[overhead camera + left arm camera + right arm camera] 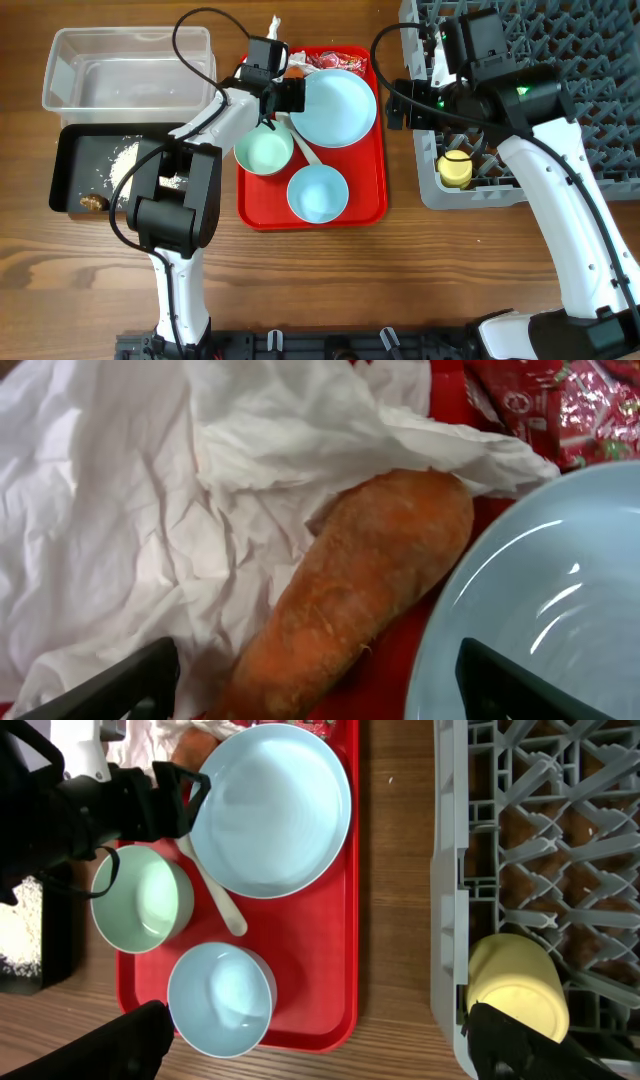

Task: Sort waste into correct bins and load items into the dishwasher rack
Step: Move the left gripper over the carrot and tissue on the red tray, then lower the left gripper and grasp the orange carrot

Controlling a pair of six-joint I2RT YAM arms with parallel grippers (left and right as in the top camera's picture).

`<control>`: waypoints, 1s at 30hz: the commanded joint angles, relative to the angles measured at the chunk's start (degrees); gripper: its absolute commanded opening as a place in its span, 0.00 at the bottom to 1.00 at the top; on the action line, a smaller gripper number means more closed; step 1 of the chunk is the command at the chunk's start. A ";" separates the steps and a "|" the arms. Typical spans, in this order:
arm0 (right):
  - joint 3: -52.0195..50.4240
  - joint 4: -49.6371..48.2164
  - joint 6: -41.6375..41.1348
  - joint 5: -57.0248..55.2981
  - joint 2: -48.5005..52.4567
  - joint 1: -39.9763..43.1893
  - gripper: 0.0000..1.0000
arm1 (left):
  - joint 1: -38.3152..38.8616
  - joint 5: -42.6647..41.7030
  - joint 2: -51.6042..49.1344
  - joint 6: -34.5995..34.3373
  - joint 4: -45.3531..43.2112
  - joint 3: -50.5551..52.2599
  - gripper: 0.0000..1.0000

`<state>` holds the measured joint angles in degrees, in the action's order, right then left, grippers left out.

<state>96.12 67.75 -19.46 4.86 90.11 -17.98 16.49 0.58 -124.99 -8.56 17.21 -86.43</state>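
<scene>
An orange carrot (370, 580) lies on crumpled white tissue (150, 510) at the far end of the red tray, beside the pale blue plate (335, 107). My left gripper (320, 695) is open, its fingers either side of the carrot's near end, apart from it. A red wrapper (560, 410) lies just beyond. My right gripper (325, 1050) hangs open and holds nothing, between the tray and the grey dishwasher rack (560, 60). A yellow cup (455, 170) lies in the rack's near corner.
On the red tray (365, 190) stand a mint bowl (264, 151), a blue bowl (318, 193) and a white spoon (305, 148). At the left are a clear tub (130, 70) and a black tray (80, 150) holding rice (125, 160) and a brown lump (93, 203).
</scene>
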 commanded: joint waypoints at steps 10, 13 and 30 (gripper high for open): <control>-1.22 -0.76 -0.46 -1.03 0.46 -0.07 0.98 | 1.05 -3.32 -0.66 -8.20 9.55 0.07 0.79; -1.22 -0.83 -0.44 -1.01 0.46 -0.07 0.98 | 1.25 -3.32 -0.66 -8.20 12.74 0.07 0.78; -1.22 -0.81 -0.48 -0.98 0.46 -0.07 0.98 | 1.36 0.68 5.64 -2.43 11.45 -6.21 0.83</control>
<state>95.26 67.22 -19.46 4.84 90.11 -17.98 17.58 -1.74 -123.42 -14.00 31.27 -88.99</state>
